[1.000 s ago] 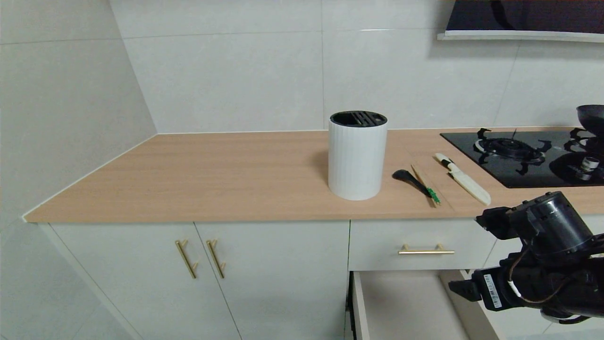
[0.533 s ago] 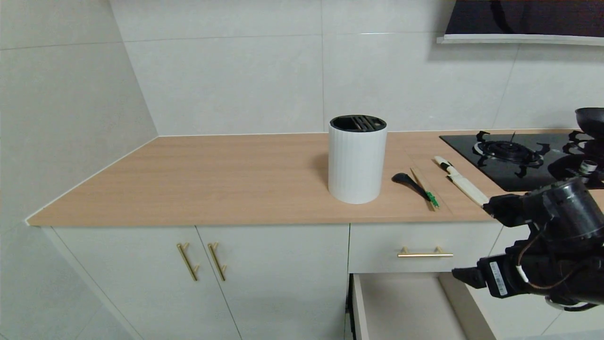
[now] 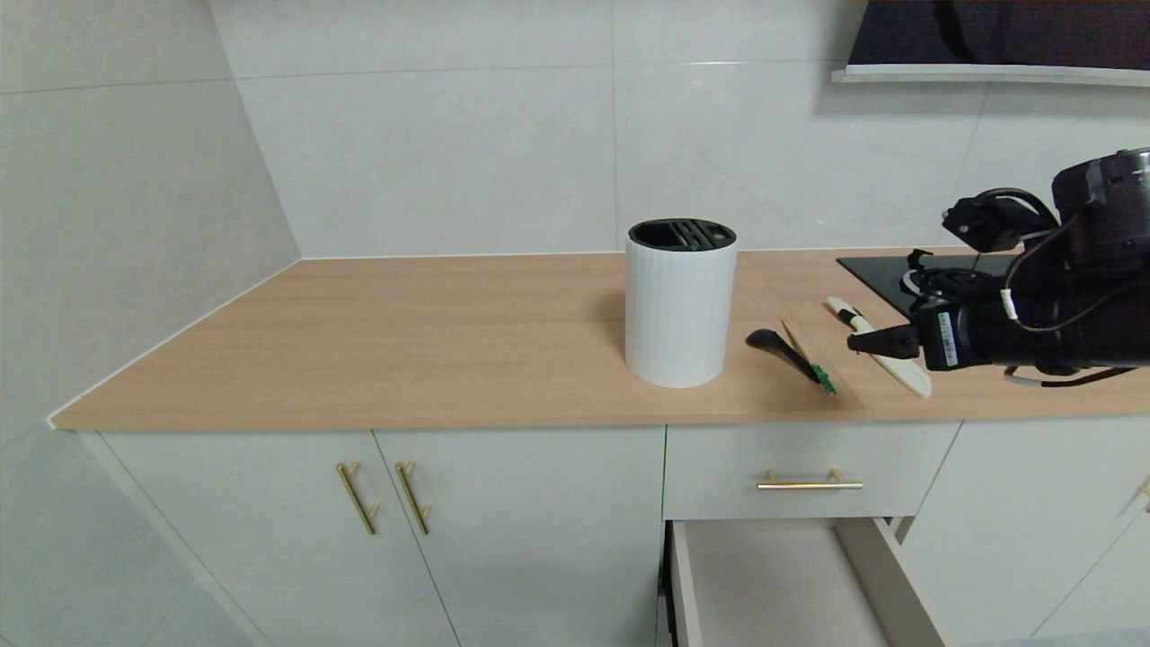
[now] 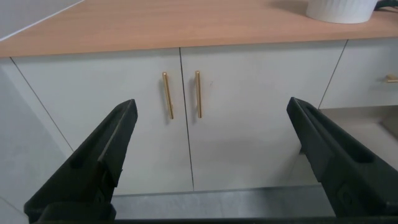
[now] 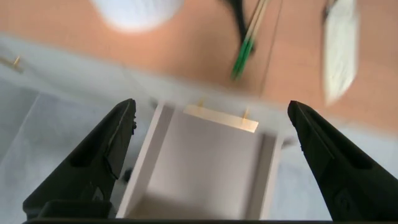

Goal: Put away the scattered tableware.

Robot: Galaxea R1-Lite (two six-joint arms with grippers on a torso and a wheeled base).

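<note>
Hovering over the front edge of the worktop (image 3: 404, 332) with the right gripper (image 3: 897, 279), jaws spread wide, nothing held. Close by it: knife (image 3: 909, 377), chopsticks (image 3: 809, 352) and black spoon (image 3: 780, 343), side by side near the front edge, right of the white holder (image 3: 680, 310). Long stretch of wood from holder to left corner. Drawer (image 3: 678, 575) open below. Left gripper (image 4: 211, 106) spread wide too, empty, facing the cupboard doors (image 4: 249, 124).

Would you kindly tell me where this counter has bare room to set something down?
The countertop is bare from the left wall to the white holder. Between the holder and hob it is crowded: black spoon, chopsticks and knife lie close together, with the right pincer open nearby.
</note>
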